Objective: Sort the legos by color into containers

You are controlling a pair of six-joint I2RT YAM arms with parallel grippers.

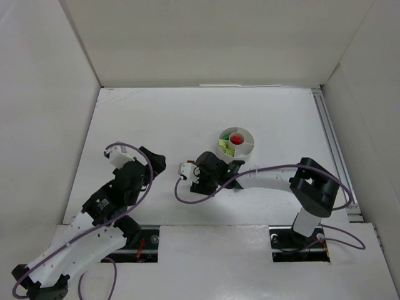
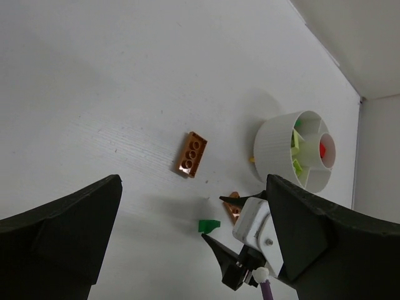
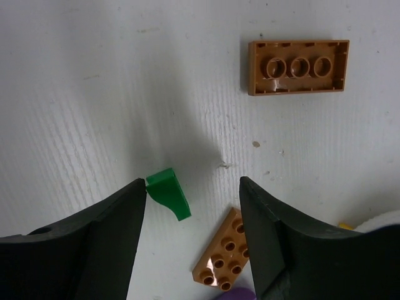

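right gripper (image 3: pixel 192 187) is lining up on the green wedge (image 3: pixel 167 194)

its jaws are standing spread over the table (image 3: pixel 94 75), pinching nothing; the wedge is lying just beside one finger (image 3: pixel 119 231), not centred. i am judging that the wrist should be shifting sideways until the wedge sits between both pads, then dropping straight, since the orange plate (image 3: pixel 223 253) is lying close by and could be getting caught too. the orange brick (image 3: pixel 298 67) is lying studs-down, well apart. the right arm is reaching across, elbow bent, wrist pointing down just near the tub (image 2: pixel 275 147), which is holding red in its centre and yellow-green in its sections. the left gripper (image 2: pixel 194 184) is hovering wide open, angled toward the bricks.
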